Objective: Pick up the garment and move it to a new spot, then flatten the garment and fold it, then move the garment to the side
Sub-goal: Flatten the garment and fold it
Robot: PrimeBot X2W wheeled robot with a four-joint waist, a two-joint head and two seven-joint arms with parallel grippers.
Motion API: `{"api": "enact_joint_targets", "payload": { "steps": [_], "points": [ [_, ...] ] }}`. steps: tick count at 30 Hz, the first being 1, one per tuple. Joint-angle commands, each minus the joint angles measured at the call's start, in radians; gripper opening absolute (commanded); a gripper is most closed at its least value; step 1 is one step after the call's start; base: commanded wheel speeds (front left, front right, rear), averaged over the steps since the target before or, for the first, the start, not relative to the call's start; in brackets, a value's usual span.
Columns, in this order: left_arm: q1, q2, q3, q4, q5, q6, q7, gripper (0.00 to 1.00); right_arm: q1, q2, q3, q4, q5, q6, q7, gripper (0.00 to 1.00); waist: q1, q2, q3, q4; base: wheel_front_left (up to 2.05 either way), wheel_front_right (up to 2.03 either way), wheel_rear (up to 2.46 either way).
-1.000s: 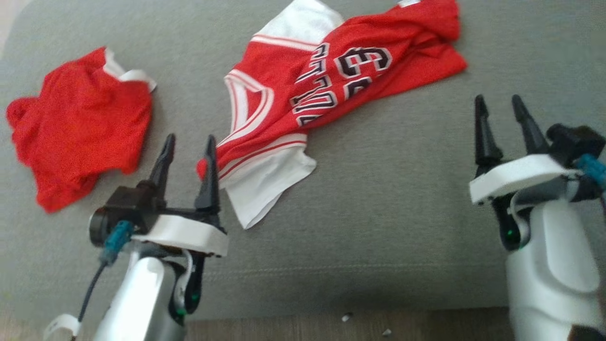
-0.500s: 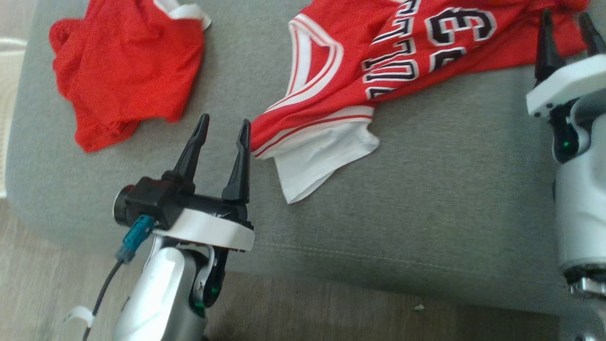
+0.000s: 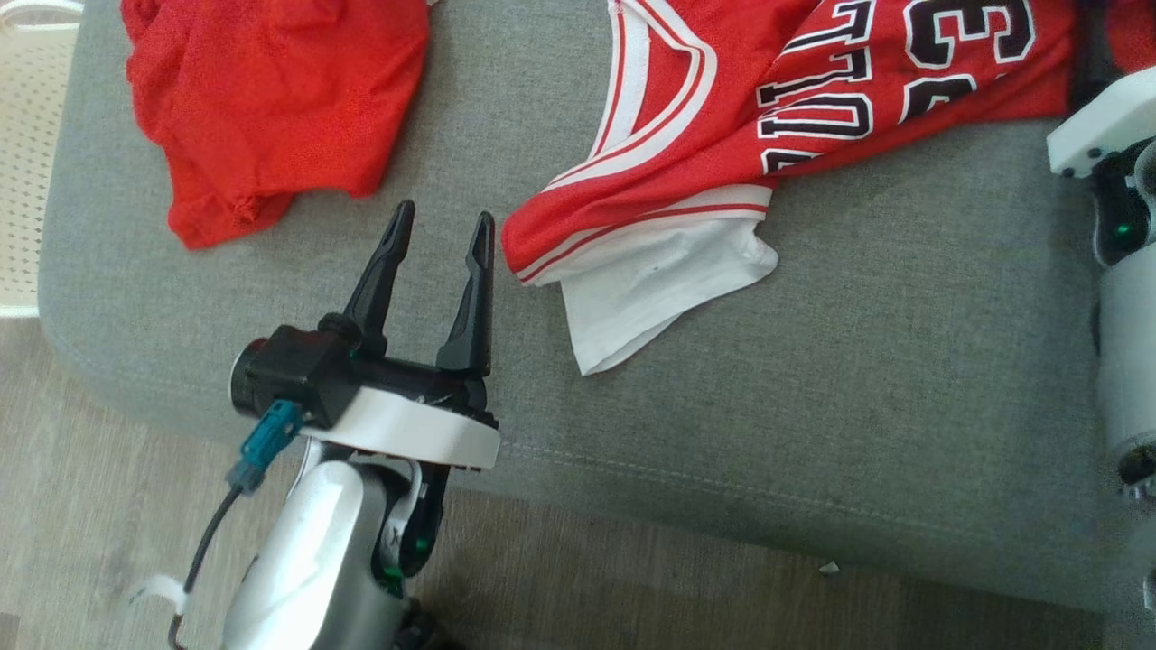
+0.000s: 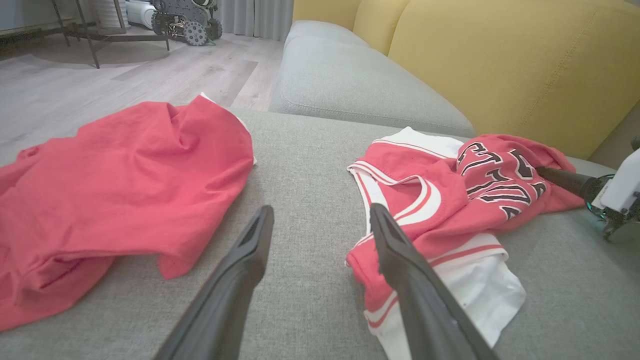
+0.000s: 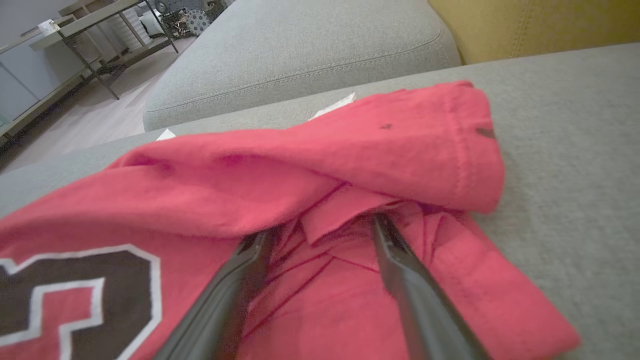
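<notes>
Head view: red-and-white mesh basketball jersey w/ black lettering (image 3: 722, 153) lies rumpled on grey fabric sofa cushion (image 3: 858, 379), approx 1 o'clock, white hem flap trailing toward centre. Not lifted, not flat, not folded. Task looks barely begun; pick-up, move, flatten, fold & set-aside all left. Right gripper (image 5: 320, 227), at 3 o'clock edge, has jaws wide, tips pushed up against the bunched red fold at jersey's far end, nothing clamped yet. Left gripper (image 3: 446, 212), 7 o'clock, jaws wide & empty, tips just beside jersey's near red corner; contact can't be told. Plain red crumpled garment (image 3: 271, 99) sits at 11 o'clock, well apart from jersey. Pale wood floor (image 3: 90, 506) at 8 o'clock.
</notes>
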Motion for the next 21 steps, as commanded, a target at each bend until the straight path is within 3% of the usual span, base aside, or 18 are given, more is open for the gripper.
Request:
{"api": "enact_joint_targets", "payload": {
  "steps": [1, 11, 12, 14, 15, 21],
  "points": [
    [-0.025, 0.008, 0.029, -0.034, -0.011, 0.009, -0.006, 1.00, -0.025, 0.002, 0.007, -0.010, -0.022, 0.006, -0.018, 1.00, -0.0001, 0.0000, 0.000, -0.002, 0.00, 0.00, 0.00],
    [-0.034, 0.008, 0.021, -0.026, -0.014, 0.012, -0.006, 1.00, -0.075, 0.001, -0.017, 0.068, -0.094, 0.006, -0.079, 0.97, -0.0001, 0.0000, 0.002, -0.012, 0.00, 0.00, 0.00],
    [-0.036, 0.008, 0.021, -0.026, -0.015, 0.012, -0.006, 1.00, -0.081, 0.000, -0.020, 0.074, -0.098, 0.006, -0.083, 0.90, -0.0001, 0.0000, 0.003, -0.012, 0.00, 0.00, 0.00],
    [-0.037, 0.008, 0.019, -0.026, -0.016, 0.013, -0.006, 1.00, -0.092, -0.001, -0.026, 0.087, -0.106, 0.006, -0.089, 0.05, -0.0001, 0.0000, 0.005, -0.012, 0.00, 0.00, 0.00],
    [-0.037, 0.008, 0.019, -0.025, -0.016, 0.013, -0.006, 1.00, -0.097, -0.002, -0.027, 0.092, -0.112, 0.006, -0.091, 0.00, -0.0001, 0.0000, 0.005, -0.012, 0.00, 0.00, 0.00],
    [-0.031, 0.008, 0.028, -0.015, -0.016, 0.017, -0.006, 1.00, -0.110, -0.005, -0.049, 0.120, -0.141, 0.006, -0.114, 0.00, -0.0001, 0.0000, -0.012, -0.024, 0.00, 0.00, 0.00]
  ]
}}
